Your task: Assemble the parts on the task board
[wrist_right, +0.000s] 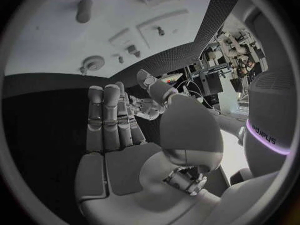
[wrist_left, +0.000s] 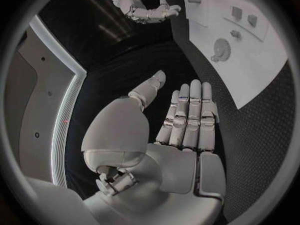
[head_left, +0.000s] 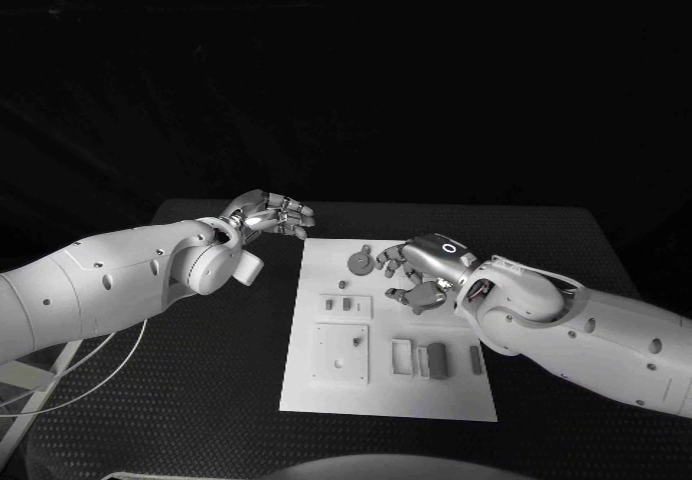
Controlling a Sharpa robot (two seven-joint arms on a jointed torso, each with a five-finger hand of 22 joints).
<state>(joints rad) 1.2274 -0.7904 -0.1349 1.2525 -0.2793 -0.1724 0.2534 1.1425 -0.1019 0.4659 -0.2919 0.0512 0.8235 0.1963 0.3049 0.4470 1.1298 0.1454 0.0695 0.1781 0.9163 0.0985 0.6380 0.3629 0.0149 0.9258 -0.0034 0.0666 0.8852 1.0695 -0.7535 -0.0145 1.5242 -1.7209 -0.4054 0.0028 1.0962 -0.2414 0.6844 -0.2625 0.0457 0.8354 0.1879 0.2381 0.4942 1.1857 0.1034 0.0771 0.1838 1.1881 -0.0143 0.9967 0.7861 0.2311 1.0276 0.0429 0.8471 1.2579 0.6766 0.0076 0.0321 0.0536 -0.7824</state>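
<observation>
My arms are smooth white shells with small dark screw holes; my left hand (head_left: 271, 214) and right hand (head_left: 418, 270) are jointed silver metal.

The table (head_left: 216, 400) has a black, finely textured top with a rounded far corner. Beyond its far edge the head view shows only darkness. In the left wrist view, a dark floor (wrist_left: 119, 60) lies beside the table, and a pale wall panel (wrist_left: 34, 110) is bordered by a bright curved light strip (wrist_left: 65, 115). In the right wrist view, cluttered equipment racks (wrist_right: 219, 67) with cables stand past the table edge.
</observation>
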